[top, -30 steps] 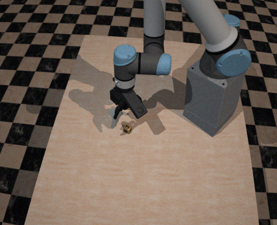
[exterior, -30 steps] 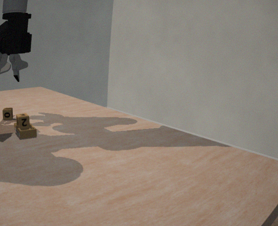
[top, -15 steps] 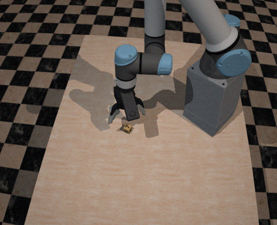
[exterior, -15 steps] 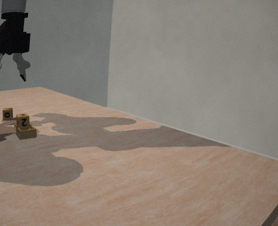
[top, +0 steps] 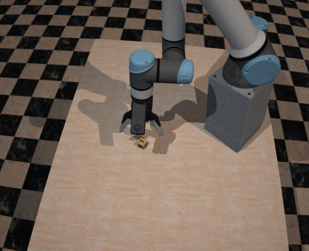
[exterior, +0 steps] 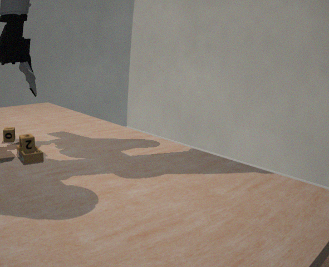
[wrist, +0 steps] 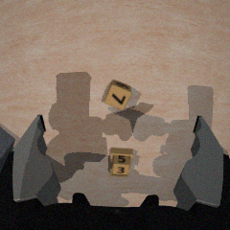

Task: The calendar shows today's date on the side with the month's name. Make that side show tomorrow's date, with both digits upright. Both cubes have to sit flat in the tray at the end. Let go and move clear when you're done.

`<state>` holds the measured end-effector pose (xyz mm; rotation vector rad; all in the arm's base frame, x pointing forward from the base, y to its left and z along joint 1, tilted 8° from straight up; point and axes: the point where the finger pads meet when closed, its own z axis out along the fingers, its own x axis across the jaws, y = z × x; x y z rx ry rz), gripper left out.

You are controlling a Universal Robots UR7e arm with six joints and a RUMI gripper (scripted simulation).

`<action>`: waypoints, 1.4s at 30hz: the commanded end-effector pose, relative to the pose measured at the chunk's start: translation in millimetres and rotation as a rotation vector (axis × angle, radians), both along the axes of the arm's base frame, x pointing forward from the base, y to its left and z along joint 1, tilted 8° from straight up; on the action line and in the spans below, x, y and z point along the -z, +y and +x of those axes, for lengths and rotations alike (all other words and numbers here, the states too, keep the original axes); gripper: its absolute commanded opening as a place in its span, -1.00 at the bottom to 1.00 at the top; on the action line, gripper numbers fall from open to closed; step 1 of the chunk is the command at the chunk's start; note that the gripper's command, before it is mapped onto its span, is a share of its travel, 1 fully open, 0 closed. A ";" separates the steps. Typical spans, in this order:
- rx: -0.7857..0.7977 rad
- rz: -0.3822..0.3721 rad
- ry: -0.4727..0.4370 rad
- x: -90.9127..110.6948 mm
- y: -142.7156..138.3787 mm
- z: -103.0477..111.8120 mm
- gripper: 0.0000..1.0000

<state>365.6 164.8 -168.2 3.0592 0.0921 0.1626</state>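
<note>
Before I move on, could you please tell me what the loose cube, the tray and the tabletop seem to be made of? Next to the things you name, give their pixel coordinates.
Loose cube (top: 141,143) (exterior: 9,134) (wrist: 117,95): probably wood, matte; tan faces, dark digits.
Tray (exterior: 33,158): similar yellowish brown, likely wood, though painted plastic is possible.
Tabletop (top: 159,194) (exterior: 216,207) (wrist: 158,43): wood or wood-look laminate, dull; pale, streaky grain.
</note>
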 end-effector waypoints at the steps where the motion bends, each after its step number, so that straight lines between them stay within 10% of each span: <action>1: 0.157 0.009 -0.013 -0.8 0.8 1.2 1.00; 42: 1.232 0.128 -0.097 -5.2 -5.8 3.6 1.00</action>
